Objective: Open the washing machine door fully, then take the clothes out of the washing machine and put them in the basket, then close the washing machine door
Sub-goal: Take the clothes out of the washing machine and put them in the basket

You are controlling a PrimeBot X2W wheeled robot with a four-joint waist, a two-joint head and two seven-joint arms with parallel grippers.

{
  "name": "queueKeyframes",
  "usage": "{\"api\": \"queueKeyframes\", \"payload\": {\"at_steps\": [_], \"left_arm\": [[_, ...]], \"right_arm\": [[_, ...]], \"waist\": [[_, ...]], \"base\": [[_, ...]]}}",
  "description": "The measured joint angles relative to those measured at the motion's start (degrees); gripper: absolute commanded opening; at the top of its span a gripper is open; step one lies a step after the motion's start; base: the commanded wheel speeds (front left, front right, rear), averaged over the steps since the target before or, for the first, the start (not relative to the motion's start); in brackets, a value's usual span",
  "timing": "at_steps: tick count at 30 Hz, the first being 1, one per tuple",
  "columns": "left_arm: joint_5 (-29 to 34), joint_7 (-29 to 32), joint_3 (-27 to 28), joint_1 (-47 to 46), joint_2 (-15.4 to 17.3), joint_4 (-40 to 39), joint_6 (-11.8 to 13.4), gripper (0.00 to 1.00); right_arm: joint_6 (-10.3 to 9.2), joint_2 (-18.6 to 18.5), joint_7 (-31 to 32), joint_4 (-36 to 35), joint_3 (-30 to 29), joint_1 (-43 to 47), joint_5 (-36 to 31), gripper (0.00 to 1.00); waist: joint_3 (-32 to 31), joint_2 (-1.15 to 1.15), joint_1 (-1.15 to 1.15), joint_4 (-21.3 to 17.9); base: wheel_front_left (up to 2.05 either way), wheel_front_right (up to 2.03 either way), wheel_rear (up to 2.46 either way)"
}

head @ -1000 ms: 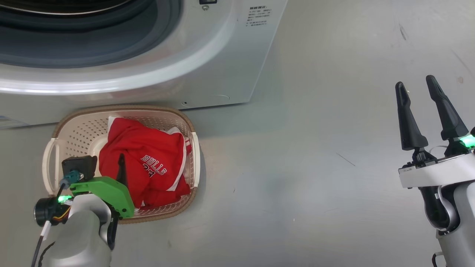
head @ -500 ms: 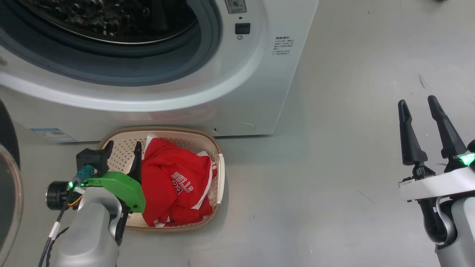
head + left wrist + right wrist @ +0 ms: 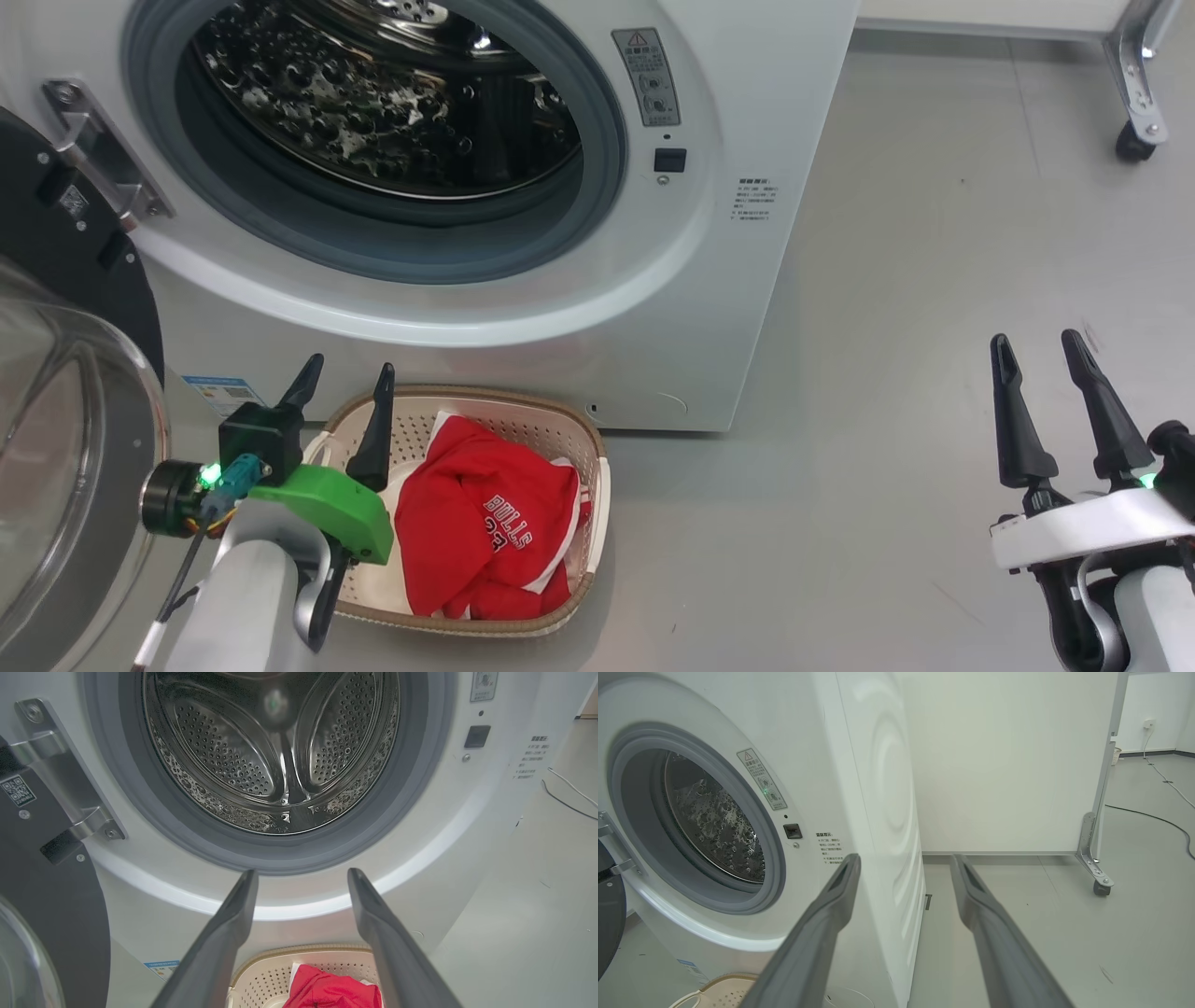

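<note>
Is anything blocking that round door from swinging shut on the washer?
Nothing hangs out of the washing machine. But the left gripper, fingers open, hovers by the basket beside the washing machine door, possibly in its swing.

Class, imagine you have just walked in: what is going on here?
A two-armed robot is unloading a washing machine. The door hangs open on the left, and the drum looks empty as far as it shows. The red clothes lie in the basket on the floor in front of the machine. The left gripper is open by the basket's left end, holding nothing; the right gripper is open off to the right. Closing the door is what is left.
</note>
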Motion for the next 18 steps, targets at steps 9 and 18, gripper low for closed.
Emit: {"api": "queueKeyframes", "payload": {"at_steps": [9, 18], "left_arm": [[-0.55, 0.00, -0.05, 6.80, 0.04, -8.45, -0.45, 1.00], [-2.19, -0.01, 0.71, 12.65, 0.10, -16.00, -0.46, 1.00]], "right_arm": [[0.00, 0.80, 0.00, 0.59, 0.44, 2.46, -1.23, 1.00], [0.00, 1.62, 0.00, 0.58, 1.10, 4.77, -2.13, 1.00]], "waist": [[-4.95, 0.00, 0.00, 1.61], [-7.78, 0.00, 0.00, 1.56]], "base": [[0.00, 0.00, 0.00], [0.00, 0.00, 0.00]]}}
